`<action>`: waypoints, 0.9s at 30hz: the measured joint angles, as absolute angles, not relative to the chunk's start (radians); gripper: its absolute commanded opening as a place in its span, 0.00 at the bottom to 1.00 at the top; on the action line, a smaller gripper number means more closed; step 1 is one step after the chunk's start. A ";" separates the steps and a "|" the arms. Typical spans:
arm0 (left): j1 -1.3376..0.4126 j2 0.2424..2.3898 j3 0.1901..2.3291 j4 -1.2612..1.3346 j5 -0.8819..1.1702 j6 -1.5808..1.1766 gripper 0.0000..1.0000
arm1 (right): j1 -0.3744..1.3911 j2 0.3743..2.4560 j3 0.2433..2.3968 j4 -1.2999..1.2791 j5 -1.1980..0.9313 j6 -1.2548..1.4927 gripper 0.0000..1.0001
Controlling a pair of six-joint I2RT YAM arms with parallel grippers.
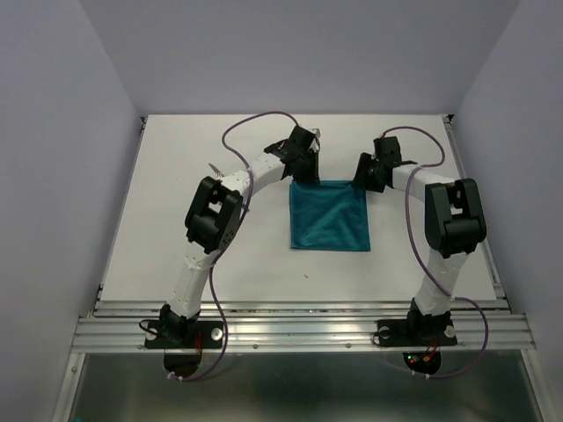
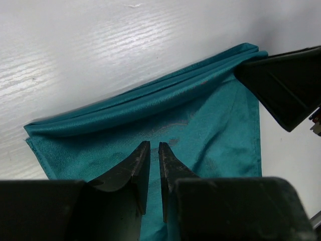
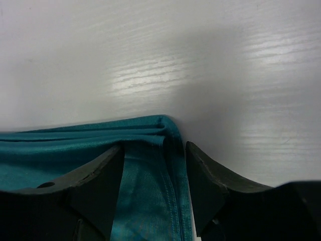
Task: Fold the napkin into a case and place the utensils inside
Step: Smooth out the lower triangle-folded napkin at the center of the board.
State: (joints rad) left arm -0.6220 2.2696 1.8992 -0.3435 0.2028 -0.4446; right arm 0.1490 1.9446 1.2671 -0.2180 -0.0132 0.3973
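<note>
**A:** Largest first. Tabletop [image 1: 220, 255], white. Where does the cloth sit?

**B:** The napkin [image 1: 330, 215] lies flat and doubled over, running back underneath both claws. Its fold [image 2: 140, 103] is just ahead of their fingertips. Left claw [image 2: 152, 150] is over the far left corner, right claw [image 3: 153, 148] at the far right corner.

**A:** Claw states?

**B:** Right is spread wide and straddles its corner, a finger on either side of the cloth, gripping nothing. Left is nearly pressed together with only a thin slit showing. Can't tell if a layer is caught in it.

**A:** Step in hand?

**B:** My reading: laying down the first fold, early in the job. To do it well, the right claw should lift straight up so the corner isn't dragged. The left should let go only once the layers lie square. The crease should be flattened before the next fold, or the case may come out crooked.

**A:** What's hidden?

**B:** Utensils are partly hidden under the left arm. From above, the claws cover both far corners. The wrist views lose the napkin's near edge behind the claw bodies. Number of layers at the fold is unclear.
</note>
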 measured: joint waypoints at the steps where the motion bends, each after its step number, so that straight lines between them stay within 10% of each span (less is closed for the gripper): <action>1: -0.623 2.270 1.899 -0.345 0.204 -0.445 0.25 | 0.149 1.948 1.271 -0.211 -0.022 0.392 0.54; 8: -0.627 2.270 1.898 -0.359 0.207 -0.443 0.25 | 0.149 1.953 1.250 -0.160 -0.058 0.394 0.26; 18: -0.655 2.270 1.893 -0.360 0.216 -0.442 0.25 | 0.175 1.910 1.155 -0.089 -0.079 0.440 0.22; 24: -0.699 2.270 1.872 -0.356 0.235 -0.443 0.25 | 0.225 1.843 1.065 -0.082 -0.089 0.512 0.24; 27: -0.714 2.268 1.850 -0.350 0.228 -0.445 0.25 | 0.242 1.826 1.051 -0.097 -0.093 0.532 0.50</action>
State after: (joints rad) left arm -0.7143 2.2677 1.8496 -0.3496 0.2283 -0.4454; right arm 0.2424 1.8256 1.0508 -0.0971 -0.0933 0.5323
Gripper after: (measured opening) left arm 0.247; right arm 0.275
